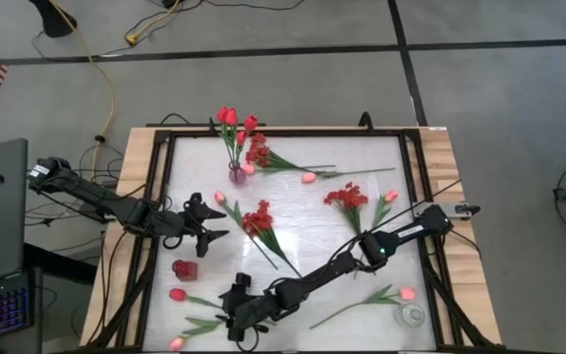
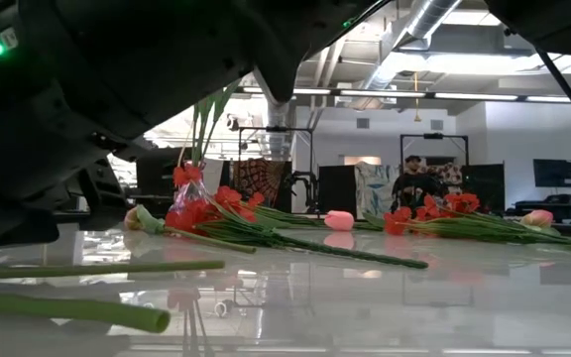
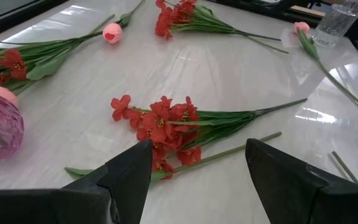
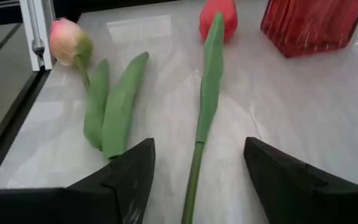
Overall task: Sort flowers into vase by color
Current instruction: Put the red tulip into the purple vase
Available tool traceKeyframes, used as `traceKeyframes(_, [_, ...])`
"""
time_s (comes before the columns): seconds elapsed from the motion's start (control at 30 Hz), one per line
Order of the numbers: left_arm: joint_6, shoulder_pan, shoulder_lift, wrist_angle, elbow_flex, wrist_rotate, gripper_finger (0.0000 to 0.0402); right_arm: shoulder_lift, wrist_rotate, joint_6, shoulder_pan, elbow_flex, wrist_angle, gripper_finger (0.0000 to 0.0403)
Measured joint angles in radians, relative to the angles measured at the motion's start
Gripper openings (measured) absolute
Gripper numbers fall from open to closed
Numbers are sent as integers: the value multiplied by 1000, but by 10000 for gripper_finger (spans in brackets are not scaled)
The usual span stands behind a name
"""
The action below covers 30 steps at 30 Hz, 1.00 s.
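My left gripper (image 1: 218, 221) is open and empty above the table's left middle, facing a spray of small red blossoms (image 3: 166, 121) that lies flat just ahead of its fingers. My right gripper (image 1: 228, 313) is open low near the front left. Its fingers stand on either side of a red tulip's stem (image 4: 197, 149) without touching it. The tulip's head (image 4: 218, 15) lies beyond, next to a red vase (image 4: 316, 22). A pink tulip (image 4: 67, 37) lies beside it. A purple vase (image 1: 236, 175) holds red tulips (image 1: 229, 118).
More red sprays (image 1: 347, 197) and pink tulips (image 1: 309, 178) lie scattered over the white table. A clear glass vase (image 1: 413, 316) stands at the front right, with a pink tulip (image 1: 406, 293) beside it. A dark frame (image 1: 155, 197) rims the table.
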Motion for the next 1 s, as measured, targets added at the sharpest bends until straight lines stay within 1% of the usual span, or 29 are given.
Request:
traceKeyframes(0.1, [0,0,0,0,0,0,245,0,0,3,-1,1,-20,248])
traceKeyframes(0.2, [0,0,0,0,0,0,245,0,1,3,-2,1,-28,212])
traceKeyframes(0.47, [4,0,0,0,0,2,245,-10,3,5,-12,6,-105,86])
traceKeyframes(0.6, [4,0,0,0,0,11,245,-11,-6,5,-13,67,-227,33])
traceKeyframes(0.67, [4,0,0,0,0,17,245,-11,-14,3,-18,105,-307,25])
traceKeyframes(0.83, [4,0,0,0,0,22,245,-65,-30,-21,-30,81,-335,25])
traceKeyframes(0.93, [4,0,0,-1,0,25,245,-97,-12,-45,-36,82,-350,33])
traceKeyframes(1.0, [4,0,0,-3,0,25,245,-117,-5,-73,-40,82,-392,33])
